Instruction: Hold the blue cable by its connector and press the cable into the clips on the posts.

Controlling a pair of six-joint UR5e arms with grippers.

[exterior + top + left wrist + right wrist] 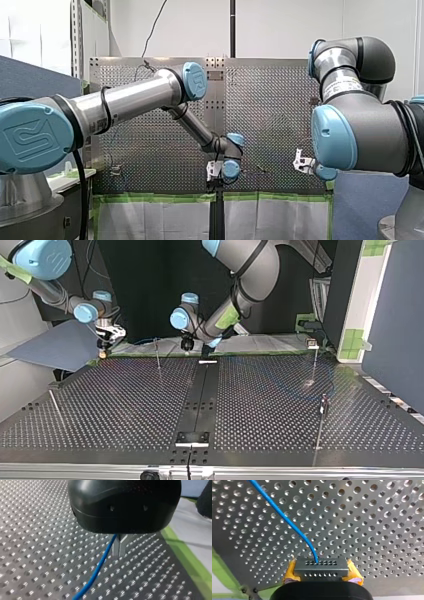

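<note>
At the top view's far left corner of the counter [125,405], my right arm's fingers [290,573] are clamping the connector [321,567], and the blue cable [284,517] is running along the far edge to my left arm's fingers [115,548], which are pinching it mid-edge, a post [158,354] standing between them.

In the top view, the perforated table [125,405] spreads toward the camera. A centre strip [200,390] runs from its far edge to its near edge. My right gripper [103,351] hangs over the far corner at the view's left. My left gripper [187,345] hangs by the far edge, just left of the strip. The middle post [158,356] stands between the two grippers. At the view's right stand the far post [314,360] and, closer to the camera, the near post [321,425].

In the right wrist view, the connector [321,567] sits between the fingers [290,573], and the cable [284,517] leaves its face and runs ahead over the table. In the left wrist view, the cable emerges at the fingers [116,548] and runs toward the view's lower left across the table.
</note>
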